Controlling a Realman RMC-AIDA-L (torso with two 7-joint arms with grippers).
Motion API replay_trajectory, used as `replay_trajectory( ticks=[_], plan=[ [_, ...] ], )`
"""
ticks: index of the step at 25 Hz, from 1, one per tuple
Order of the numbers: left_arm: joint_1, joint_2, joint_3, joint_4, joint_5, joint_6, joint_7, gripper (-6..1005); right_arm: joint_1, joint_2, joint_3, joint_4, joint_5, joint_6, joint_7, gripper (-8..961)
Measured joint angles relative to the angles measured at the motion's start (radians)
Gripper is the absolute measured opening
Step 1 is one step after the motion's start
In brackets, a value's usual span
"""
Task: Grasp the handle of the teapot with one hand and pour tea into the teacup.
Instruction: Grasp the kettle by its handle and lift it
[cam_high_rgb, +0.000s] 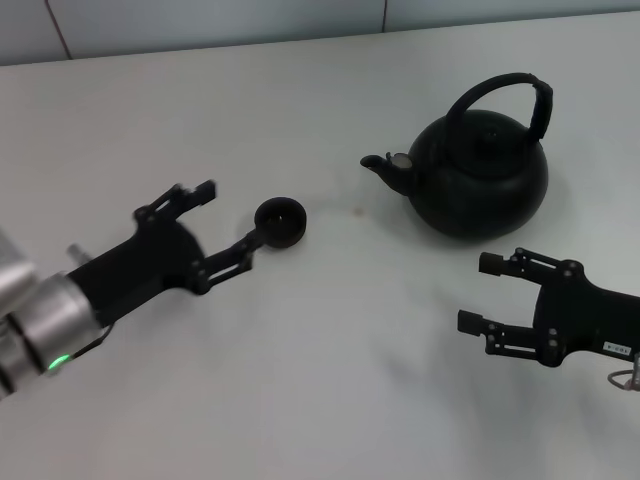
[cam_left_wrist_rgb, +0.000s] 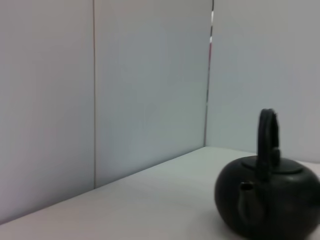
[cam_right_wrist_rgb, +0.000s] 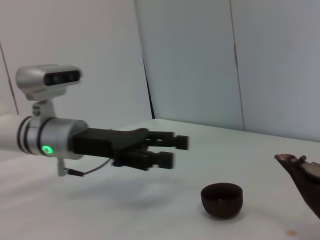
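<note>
teapot sits on the white table at about 2 o'clock in the head view, upright. teacup is at roughly 10 o'clock from table centre, well apart from the pot, at 9 o'clock of the spout. no tea is seen in the cup; it looks empty in the right wrist view.

right gripper hovers at 6 o'clock of the teapot, near but apart, fingers spread, nothing held. left gripper is just beside the teacup at its 8 o'clock, fingers apart; the near fingertip is above the cup and clear of its rim.

step in hand is judged to be the left gripper drawing back from the teacup; handle not grasped yet. the right gripper should be raised above the lid and brought in across the top of the bail, clamped at the arch crown so the pot hangs level. a grasp low on one side is likely to let the pot swing.

orientation: spout points to 9 o'clock, toward the teacup. the bail arch is seen to run roughly 9-to-3, in line with the spout, so jaws should close across it, 12-to-6.
</note>
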Motion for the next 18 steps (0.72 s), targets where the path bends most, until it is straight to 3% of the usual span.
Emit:
replay_trajectory(
  ticks=[6, 8, 11, 18],
  plan=[
    [0.129, 0.007, 0.094, 0.172, 0.000, 0.135, -0.116, 860, -0.001, 0.000, 0.005, -0.003, 0.000, 0.000, 0.002, 810],
    [0.129, 0.007, 0.094, 0.172, 0.000, 0.135, -0.116, 860, -0.001, 0.000, 0.007, -0.003, 0.000, 0.000, 0.002, 810],
    [0.193, 0.011, 0.128, 0.231, 0.000, 0.176, -0.160, 860, -0.001, 0.000, 0.011, -0.001, 0.000, 0.000, 0.002, 810],
    [0.210, 0.012, 0.135, 0.247, 0.000, 0.179, -0.159, 859, -0.001, 0.000, 0.011, 0.003, 0.000, 0.000, 0.003, 810]
  ],
)
